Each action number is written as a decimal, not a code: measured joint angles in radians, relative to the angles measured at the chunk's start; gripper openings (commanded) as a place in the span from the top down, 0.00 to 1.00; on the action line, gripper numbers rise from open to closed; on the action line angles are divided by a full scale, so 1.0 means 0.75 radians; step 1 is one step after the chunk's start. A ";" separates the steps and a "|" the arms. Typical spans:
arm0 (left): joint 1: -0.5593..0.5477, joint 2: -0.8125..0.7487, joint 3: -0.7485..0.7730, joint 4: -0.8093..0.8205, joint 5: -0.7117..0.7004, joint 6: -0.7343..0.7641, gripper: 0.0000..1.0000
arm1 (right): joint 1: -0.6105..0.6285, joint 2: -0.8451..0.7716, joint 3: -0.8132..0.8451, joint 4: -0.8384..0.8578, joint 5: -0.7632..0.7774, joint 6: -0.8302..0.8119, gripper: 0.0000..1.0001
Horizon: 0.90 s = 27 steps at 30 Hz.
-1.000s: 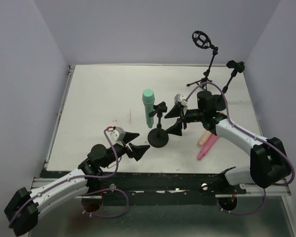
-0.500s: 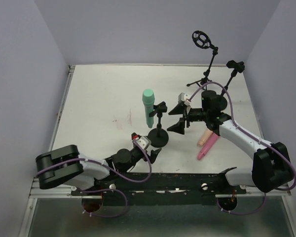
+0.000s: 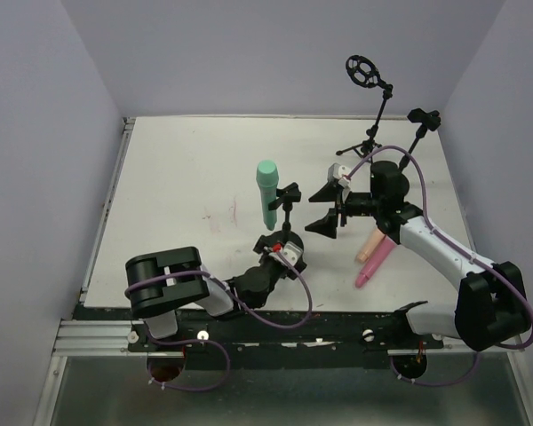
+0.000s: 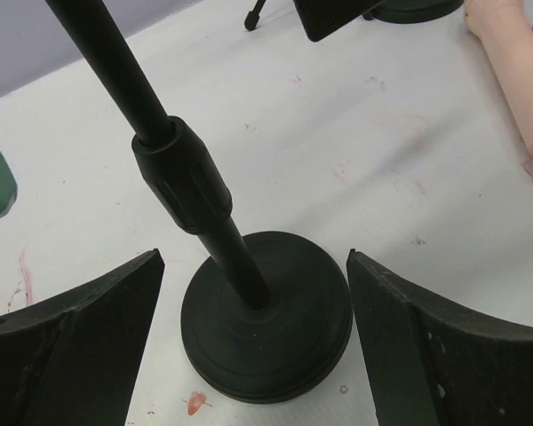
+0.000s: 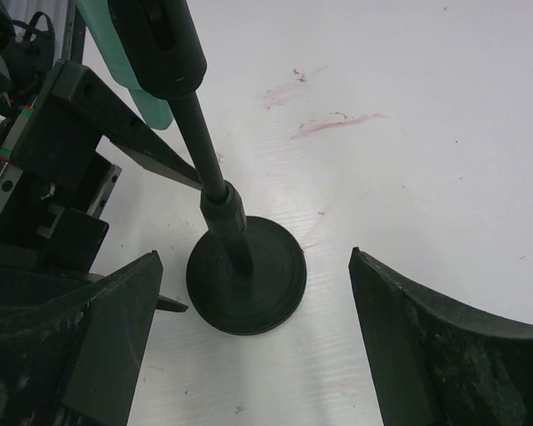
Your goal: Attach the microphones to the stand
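Observation:
A mint green microphone [image 3: 266, 193] sits upright in the clip [image 3: 289, 193] of the black stand [image 4: 266, 328]. My left gripper [image 3: 287, 243] is open and above the stand's round base, its fingers [image 4: 80, 346] on either side of the pole without touching it. My right gripper [image 3: 322, 209] is open just right of the stand; in the right wrist view the base [image 5: 246, 286] lies ahead between its fingers [image 5: 444, 346]. A peach microphone [image 3: 370, 244] and a pink microphone [image 3: 374, 266] lie on the table to the right.
Two more black stands rise at the back right, one with a ring mount [image 3: 365, 71], one with a clip [image 3: 424, 118]. The white table [image 3: 186, 169] has purple walls on three sides. A metal rail [image 3: 249, 327] runs along the near edge.
My left arm has swung in from the left and brought its open gripper down around the stand's pole. My right gripper has drawn back slightly to the right.

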State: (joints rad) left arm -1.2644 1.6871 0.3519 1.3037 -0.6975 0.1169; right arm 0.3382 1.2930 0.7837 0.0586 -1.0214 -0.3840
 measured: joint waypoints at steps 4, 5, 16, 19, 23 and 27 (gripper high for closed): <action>0.000 0.057 0.045 0.005 -0.051 0.018 0.20 | -0.008 0.000 0.000 0.000 0.000 0.003 0.07; 0.000 0.067 0.057 0.005 -0.066 0.021 0.21 | -0.009 0.000 0.000 0.000 0.000 0.004 0.07; 0.037 0.112 0.197 0.015 -0.172 0.072 0.55 | -0.033 -0.001 0.000 0.000 -0.001 0.014 0.07; 0.042 0.114 0.198 0.018 -0.193 0.077 0.72 | -0.040 -0.003 0.000 0.000 -0.001 0.020 0.07; 0.046 0.109 0.197 0.033 -0.187 0.064 0.93 | -0.047 -0.006 0.000 0.000 -0.002 0.023 0.07; 0.060 0.072 0.157 0.028 -0.148 0.058 1.00 | -0.052 -0.006 0.000 0.000 -0.002 0.023 0.07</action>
State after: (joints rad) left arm -1.2198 1.7409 0.4698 1.3247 -0.8082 0.1604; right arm 0.2993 1.2884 0.7837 0.0586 -1.0225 -0.3664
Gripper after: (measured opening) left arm 0.385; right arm 0.933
